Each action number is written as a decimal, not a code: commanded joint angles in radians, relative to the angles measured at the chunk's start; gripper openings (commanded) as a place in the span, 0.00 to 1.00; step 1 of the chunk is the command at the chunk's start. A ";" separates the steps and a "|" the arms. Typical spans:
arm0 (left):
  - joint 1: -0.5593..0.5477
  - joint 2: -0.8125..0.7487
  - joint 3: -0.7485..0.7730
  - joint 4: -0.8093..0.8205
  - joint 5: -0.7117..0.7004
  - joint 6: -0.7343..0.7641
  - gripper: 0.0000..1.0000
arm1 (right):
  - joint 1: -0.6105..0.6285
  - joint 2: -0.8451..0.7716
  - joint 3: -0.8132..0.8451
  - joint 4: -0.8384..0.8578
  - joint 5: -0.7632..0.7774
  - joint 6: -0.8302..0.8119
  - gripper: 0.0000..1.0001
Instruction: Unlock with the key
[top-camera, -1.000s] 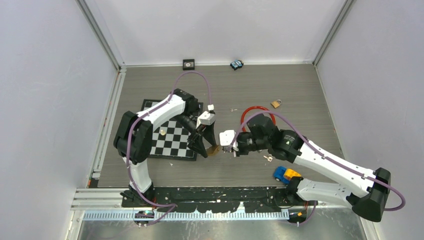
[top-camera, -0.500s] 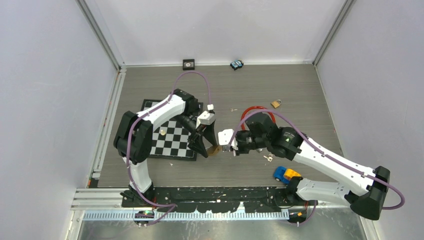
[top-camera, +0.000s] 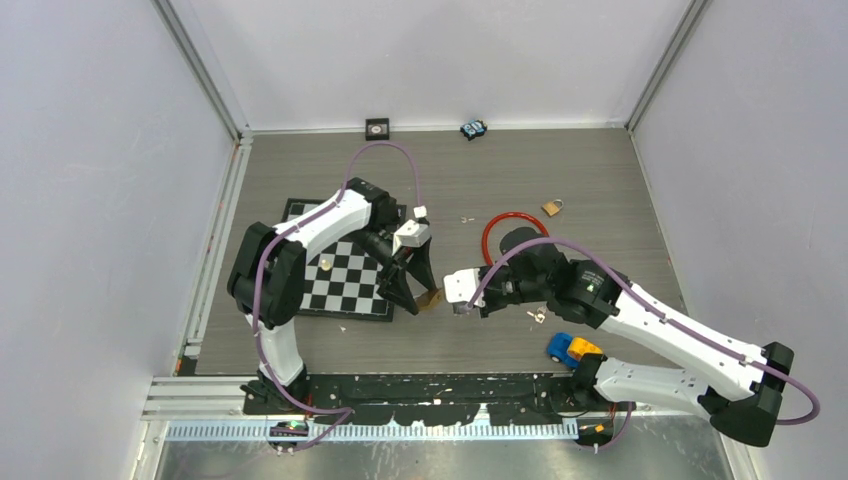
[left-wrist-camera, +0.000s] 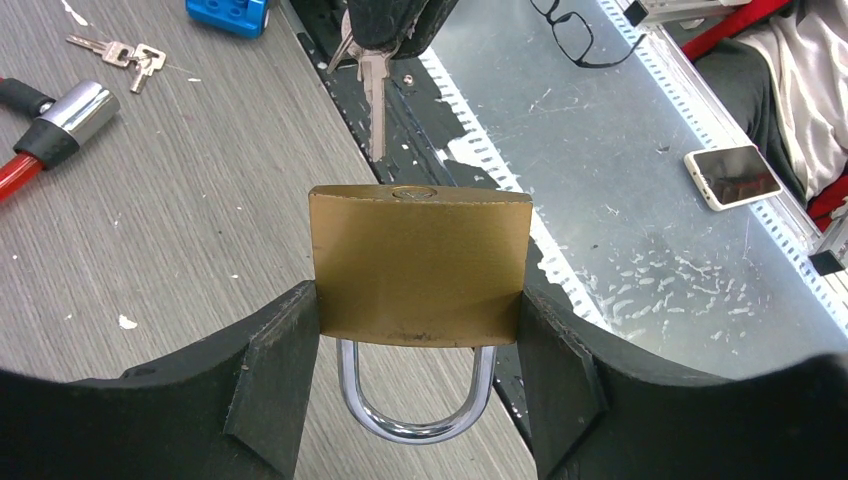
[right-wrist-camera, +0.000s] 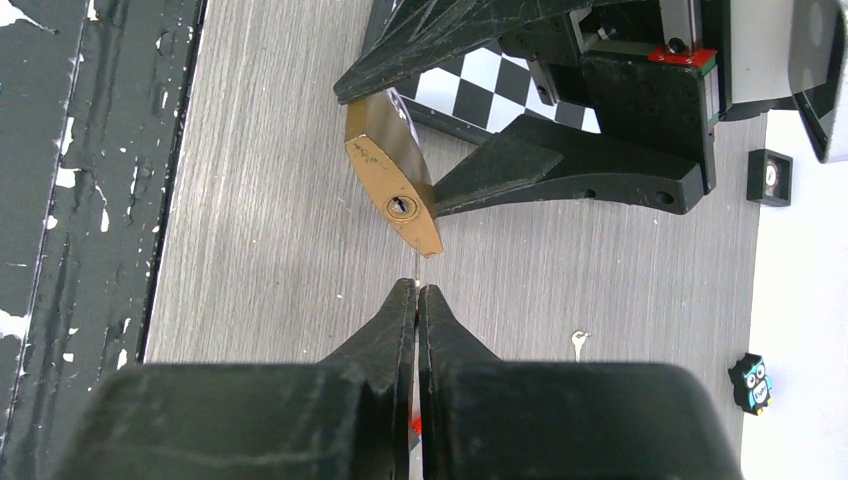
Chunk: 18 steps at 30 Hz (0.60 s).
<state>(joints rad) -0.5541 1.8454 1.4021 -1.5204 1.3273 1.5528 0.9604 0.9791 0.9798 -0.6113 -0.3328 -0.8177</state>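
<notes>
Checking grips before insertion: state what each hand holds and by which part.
Left hand clamps the brass padlock by its body's sides. Right hand pinches the key by its head.

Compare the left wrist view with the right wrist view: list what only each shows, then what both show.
Left wrist only: the key sticking out of the right gripper, the shackle, a loose key bunch, a phone. Right wrist only: the keyhole slot face-on, the chessboard, an owl figure. Both: the brass padlock clamped in the left gripper, and the shut right gripper.
</notes>
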 joint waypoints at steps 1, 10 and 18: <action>-0.001 -0.018 0.045 -0.125 0.123 0.033 0.00 | 0.006 -0.019 0.037 0.016 0.001 -0.011 0.01; -0.001 -0.016 0.046 -0.128 0.127 0.038 0.00 | 0.017 0.008 0.067 0.009 -0.041 0.003 0.01; -0.001 -0.008 0.051 -0.135 0.130 0.037 0.00 | 0.029 0.021 0.075 0.004 -0.040 -0.006 0.01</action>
<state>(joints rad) -0.5541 1.8454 1.4044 -1.5211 1.3483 1.5753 0.9794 0.9939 1.0142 -0.6220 -0.3576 -0.8165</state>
